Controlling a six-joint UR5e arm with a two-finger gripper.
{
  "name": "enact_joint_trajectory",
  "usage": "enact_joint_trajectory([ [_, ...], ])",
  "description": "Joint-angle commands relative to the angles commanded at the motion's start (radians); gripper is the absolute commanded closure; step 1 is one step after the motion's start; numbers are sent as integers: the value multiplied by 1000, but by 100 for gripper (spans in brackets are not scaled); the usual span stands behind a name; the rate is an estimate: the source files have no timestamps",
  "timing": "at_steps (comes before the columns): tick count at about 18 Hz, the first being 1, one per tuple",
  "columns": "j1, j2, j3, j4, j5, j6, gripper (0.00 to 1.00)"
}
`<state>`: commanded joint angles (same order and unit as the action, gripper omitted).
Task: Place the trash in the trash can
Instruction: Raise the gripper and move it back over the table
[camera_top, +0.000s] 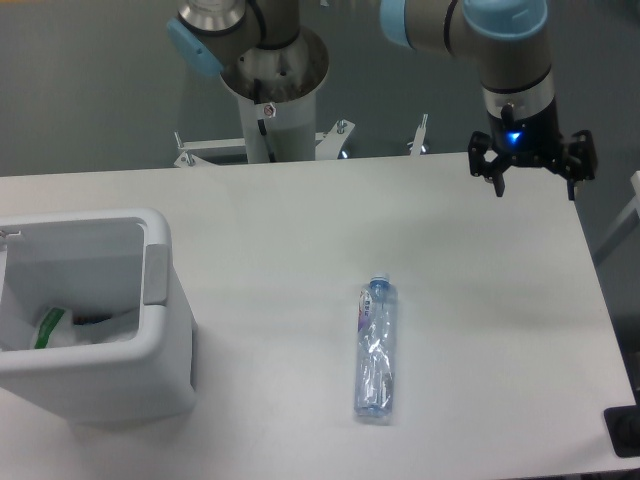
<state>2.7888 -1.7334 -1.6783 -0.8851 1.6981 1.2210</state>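
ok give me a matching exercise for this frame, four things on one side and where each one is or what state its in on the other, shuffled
Things:
1. crushed bottle
2. wrapper
3. trash can
4. gripper

Places or states:
A. open, above the table's far right corner
B. standing at the left edge of the table
C. lying flat on the table near the middle, cap pointing away from the camera
D. inside the bin, green strip showing

Right pairs: 1-C, 2-D, 3-B, 4-A
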Motion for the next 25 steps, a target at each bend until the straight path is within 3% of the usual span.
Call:
enact_joint_trajectory([
  [3, -2, -17, -6, 6, 17, 5, 0],
  [8, -44, -54, 40, -8, 97, 37, 0],
  [16, -48, -67, 68, -11, 100, 38, 0],
  [25, -69, -86, 89, 0, 78, -77, 0],
])
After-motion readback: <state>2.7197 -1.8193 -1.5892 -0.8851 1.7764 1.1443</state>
